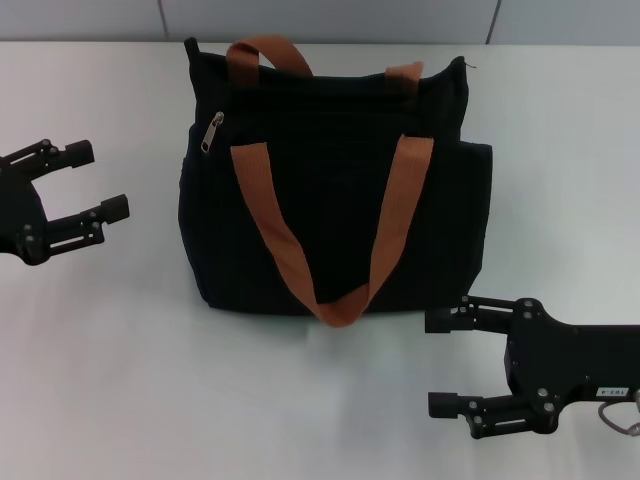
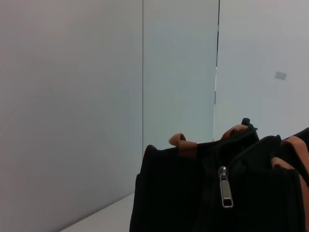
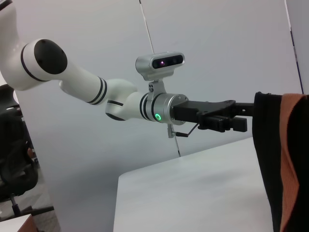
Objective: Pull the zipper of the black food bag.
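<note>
Zipper (image 1: 212,131) on black food bag (image 1: 330,190), left claw (image 1: 90,182) nearby (agape), right claw (image 1: 447,362) agape.

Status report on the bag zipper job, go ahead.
Left gripper open, left of the black food bag; right gripper open, at its near right. Zipper untouched. Nothing in the way.

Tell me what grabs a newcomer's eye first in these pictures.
The black food bag dominates mid-table, its rust-orange handles draped down its front. A silver zipper hangs near its upper corner on the robot's left. The left gripper and right gripper flank the bag, both open and holding nothing.
</note>
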You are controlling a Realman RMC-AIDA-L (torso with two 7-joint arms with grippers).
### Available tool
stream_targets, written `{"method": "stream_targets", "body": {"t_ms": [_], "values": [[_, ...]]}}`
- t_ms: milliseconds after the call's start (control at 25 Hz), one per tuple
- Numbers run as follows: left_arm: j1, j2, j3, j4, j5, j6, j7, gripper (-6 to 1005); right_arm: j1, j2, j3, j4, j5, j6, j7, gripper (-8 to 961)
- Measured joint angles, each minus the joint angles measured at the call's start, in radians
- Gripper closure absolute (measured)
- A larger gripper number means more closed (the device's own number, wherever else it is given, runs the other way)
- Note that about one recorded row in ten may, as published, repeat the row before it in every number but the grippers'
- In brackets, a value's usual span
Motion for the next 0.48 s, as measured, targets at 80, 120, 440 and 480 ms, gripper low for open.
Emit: {"method": "stream_targets", "body": {"t_ms": [80, 120, 440, 480], "values": [[-0.002, 0.0, 0.0, 0.0, 0.001, 0.001, 0.0, 200, 0.0, 0.0, 0.0, 0.0, 0.0, 0.0, 0.0, 128], [-0.005, -0.001, 0.001, 0.0, 0.001, 0.0, 0.0, 200, 0.0, 0.0, 0.0, 0.0, 0.0, 0.0, 0.0, 128], [-0.069, -0.025, 0.012, 0.001, 0.005, -0.045, 0.01, 199, -0.002, 0.002, 0.0, 0.001, 0.0, -0.002, -0.001, 128], [-0.069, -0.025, 0.012, 0.001, 0.005, -0.045, 0.01, 199, -0.002, 0.002, 0.0, 0.001, 0.0, -0.002, -0.001, 128]]}}
